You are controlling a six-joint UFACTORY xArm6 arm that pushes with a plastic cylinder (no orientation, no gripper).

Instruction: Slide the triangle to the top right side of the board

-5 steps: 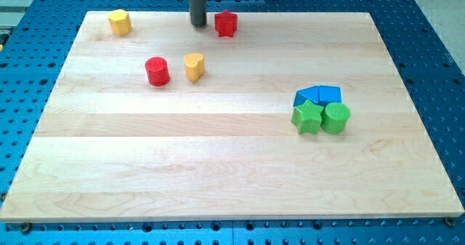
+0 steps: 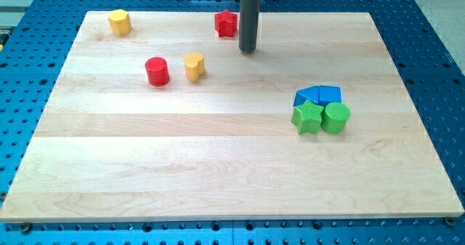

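The blue triangle (image 2: 307, 96) lies at the view's right of the board, touching a blue cube (image 2: 330, 94) on its right. A green star (image 2: 307, 118) and a green cylinder (image 2: 336, 118) sit just below them, all packed in one cluster. My tip (image 2: 248, 50) stands near the view's top centre, just right of and below the red star (image 2: 227, 23). The tip is well up and left of the blue triangle, touching no block.
A red cylinder (image 2: 157, 71) and a yellow heart (image 2: 193, 67) sit left of centre. A yellow block (image 2: 120, 21) lies at the top left corner. The wooden board (image 2: 218, 165) rests on a blue perforated table.
My tip has moved right and down, from left of the red star to its lower right. No block has moved.
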